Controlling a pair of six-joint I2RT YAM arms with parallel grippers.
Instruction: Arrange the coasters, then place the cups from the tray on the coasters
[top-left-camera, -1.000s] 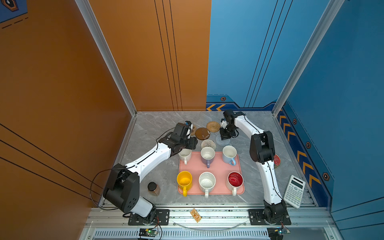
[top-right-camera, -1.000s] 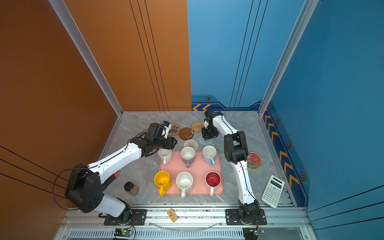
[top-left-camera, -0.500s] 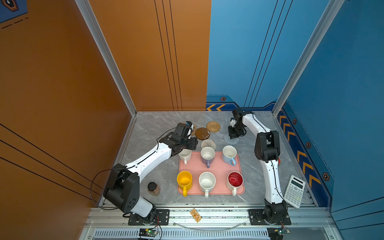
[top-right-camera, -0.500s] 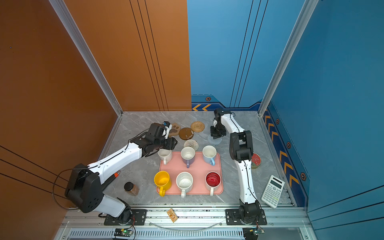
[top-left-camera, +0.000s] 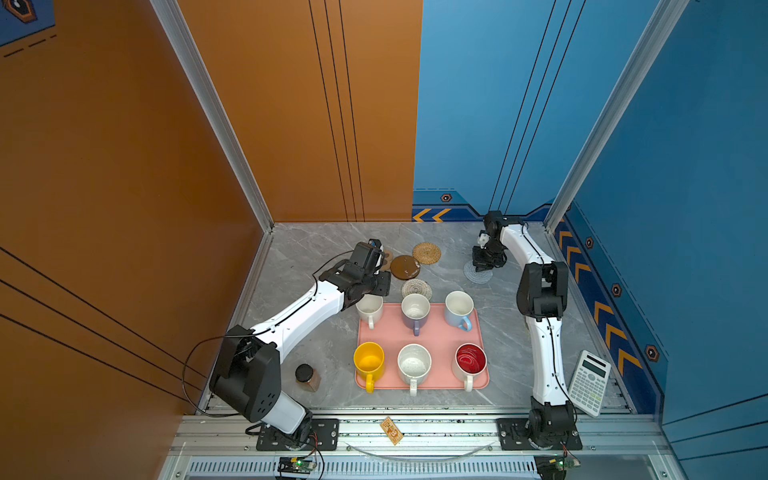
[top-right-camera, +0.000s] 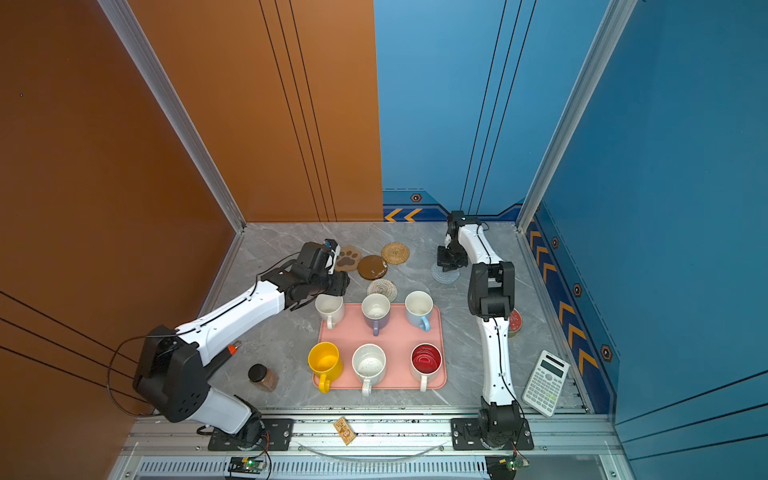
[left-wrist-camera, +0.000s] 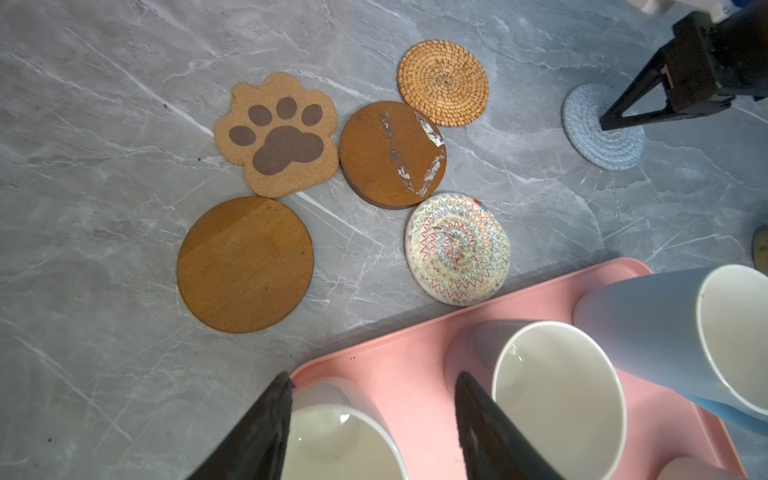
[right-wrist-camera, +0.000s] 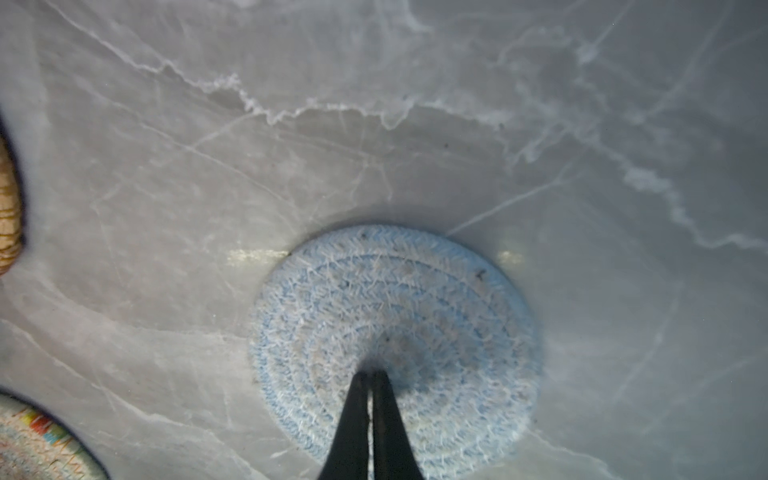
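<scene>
Right hand (right-wrist-camera: 369, 374) clenched on nothing, its fingertips (right-wrist-camera: 384, 399) pressed down on the pale blue woven coaster (right-wrist-camera: 395, 299). That coaster lay flat on the table (top-left-camera: 311, 257), toward the far right and apart from the rattan coaster (top-left-camera: 427, 252). Left hand (left-wrist-camera: 372, 380) stood released, its fingers (left-wrist-camera: 257, 424) above and just beyond the white mug (left-wrist-camera: 332, 440) at the far left corner of the tray (left-wrist-camera: 582, 286). Could not tell whether they touched the mug.

The grey marble worktop (top-left-camera: 316, 249) carries a pink tray (top-left-camera: 434, 349) near centre, coasters (top-left-camera: 404, 267) beyond it, a jar (top-left-camera: 306, 376) left, a calculator (top-left-camera: 589, 388) right.
</scene>
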